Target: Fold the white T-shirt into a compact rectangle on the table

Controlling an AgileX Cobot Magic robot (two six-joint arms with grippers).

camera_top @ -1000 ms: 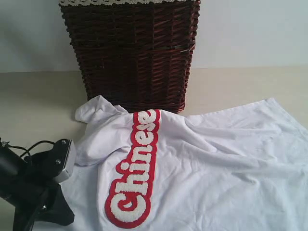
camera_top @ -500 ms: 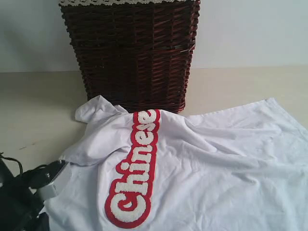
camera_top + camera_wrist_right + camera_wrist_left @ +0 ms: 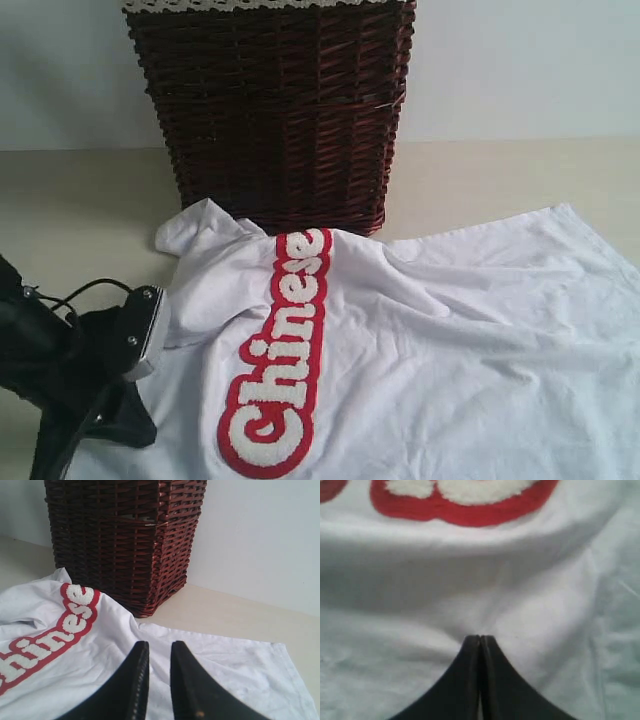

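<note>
**Exterior view.** The dark wicker basket (image 3: pixel 280 120) with lace trim (image 3: pixel 250 5) stood at upper centre, against the pale wall (image 3: pixel 520 70). It blocked the far side of the tabletop (image 3: pixel 80 200). The white T-shirt (image 3: pixel 430 340) lay spread below it, touching the basket's base, with red-edged lettering (image 3: pixel 285 350) running down the centre. The left arm (image 3: pixel 70 360) covered the shirt's lower left edge. Half a second before, this arm had sat lower in that corner. The frame edges cut off the shirt at bottom and right.

**Left wrist view.** The left hand (image 3: pixel 480 642) was fully closed, its tips against puckered cloth. Whether cloth was pinched could not be told. The view was blurred and the lettering cropped.

**Right wrist view.** The right hand (image 3: pixel 160 645) stood narrowly parted and held nothing, with the shirt and basket beyond it.
</note>
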